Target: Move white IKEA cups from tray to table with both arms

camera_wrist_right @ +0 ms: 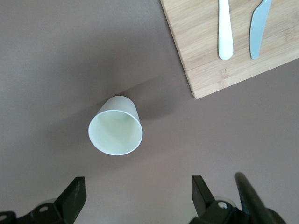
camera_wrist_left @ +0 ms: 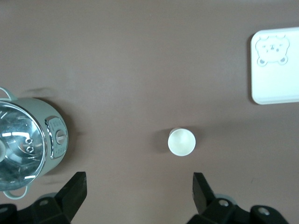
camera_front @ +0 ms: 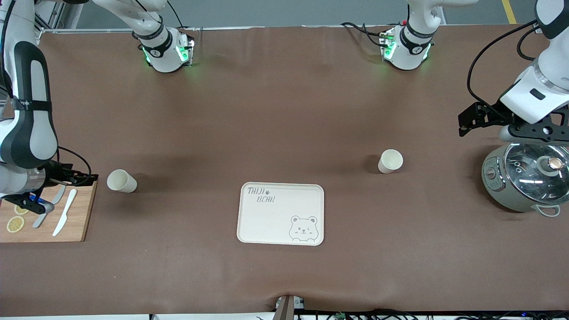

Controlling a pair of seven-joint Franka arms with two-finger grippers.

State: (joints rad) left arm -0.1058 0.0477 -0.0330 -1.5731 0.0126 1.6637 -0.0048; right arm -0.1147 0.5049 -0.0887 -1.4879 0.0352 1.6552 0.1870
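Black two-finger left gripper (camera_wrist_left: 138, 193) is seen spread wide, nothing held; it hangs over bare table beside the glass-lidded grey-green electric pot (camera_front: 524, 180) at the left arm's end of the table. In the left wrist view one black fingertip (camera_wrist_left: 74, 186) shows on each side of bare brown table covering (camera_front: 284, 111), with the pot just beside one of them.

Black two-finger right gripper (camera_wrist_right: 138, 193) is likewise spread wide and empty. It is positioned over bare table beside the light wooden rectangular cutting board (camera_front: 73, 222) at the right arm's end.

First small cream-white handleless cup (camera_front: 390, 161) stands upright on the brown covering, between the pot and the tray, well apart from both, and farther from the front camera than the tray. It is touched by nothing.

Second identical cream-white cup (camera_front: 121, 181) stands upright just beside the cutting board's corner, on the side toward the tray, not touching the board. It is also free of any contact.

Cream rectangular tray with a bear drawing and lettering (camera_front: 275, 218) lies flat mid-table, nearer the front camera than both cups. Nothing is seen on it.

On the board a white plastic knife (camera_front: 65, 218) and a grey metal utensil (camera_front: 49, 208) are laid side by side, with yellow lemon slices (camera_front: 15, 224) toward the table's end. Part of the board is covered by the right arm's wrist.
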